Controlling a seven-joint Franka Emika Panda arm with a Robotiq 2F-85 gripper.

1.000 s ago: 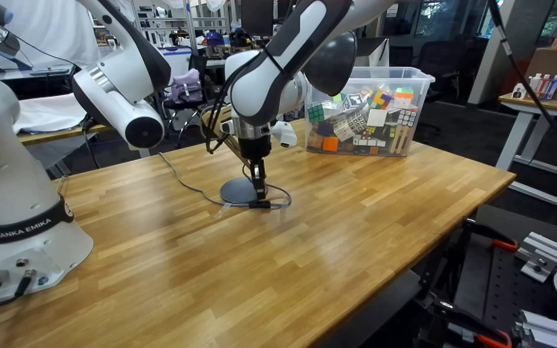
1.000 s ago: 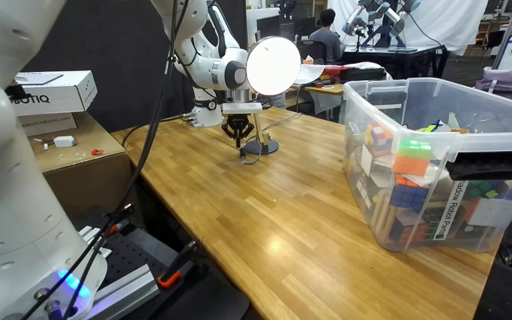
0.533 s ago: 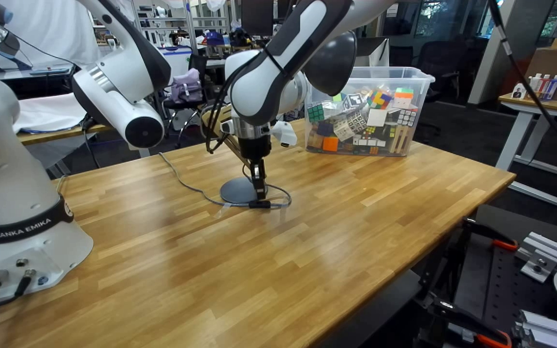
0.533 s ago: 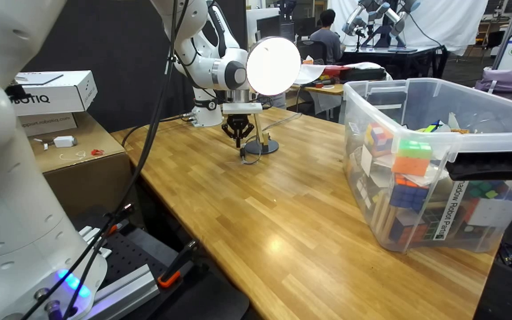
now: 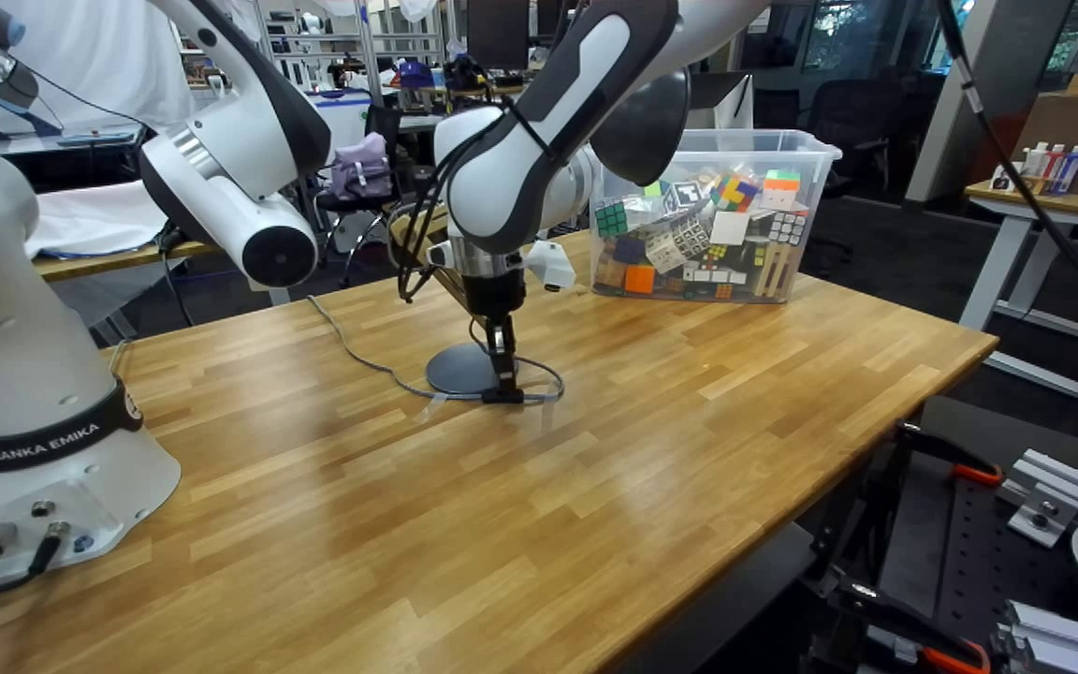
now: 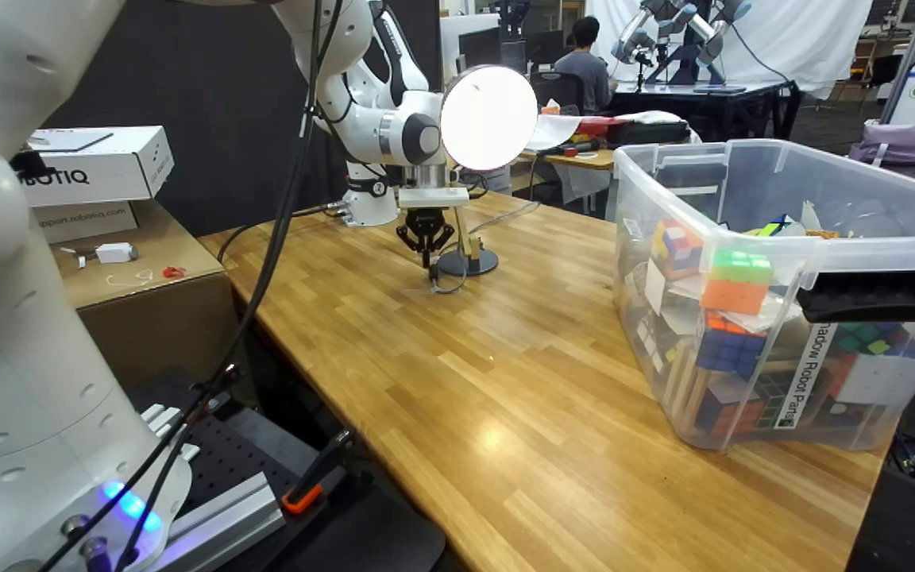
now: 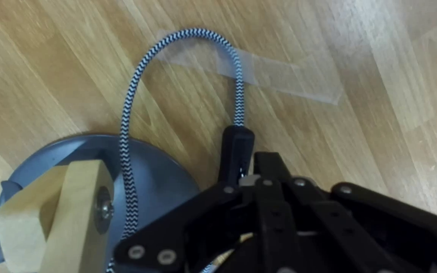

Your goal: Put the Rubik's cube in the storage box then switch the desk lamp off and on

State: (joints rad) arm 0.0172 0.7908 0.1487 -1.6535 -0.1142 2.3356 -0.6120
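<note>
Gripper (image 5: 505, 382): upright, pointing down at the table; fingers pressed together.
Fingertips (image 7: 271, 163): at the near end of the switch, overlapping it in the wrist view; whether they press on it, cannot tell.
Switch (image 7: 237, 148): black, slim, in line with the cord; lies just right of the lamp's base in the wrist view.
Cord (image 7: 124, 131): black-and-white zigzag weave; loops from the far end of the switch back across the lamp's base.
Tape (image 7: 298, 79): clear strip on the table, meeting the cord at the far bend of the loop.
Lamp (image 6: 489, 117): round dark grey base, jointed tan arm, dark head; lit, its face glowing white; base just beside the gripper.
Robot arm (image 5: 595, 70): white with dark panels; comes in from the upper right in an exterior view, black cables along it.
Table (image 5: 408, 534): wood; carries lamp and box.
Box (image 6: 847, 175): clear plastic, black handle; well apart from the gripper, at right and near in an exterior view.
Cubes (image 6: 731, 349): several, many-coloured, in the box, seen through its walls; which is the task's, cannot tell.
Second arm (image 5: 221, 159): white; far left in an exterior view.
Cartons (image 6: 100, 163): white, stacked at left in an exterior view.
Bag (image 5: 361, 168): purple, on a chair, far.
Person (image 6: 587, 67): dark-haired, far.
</note>
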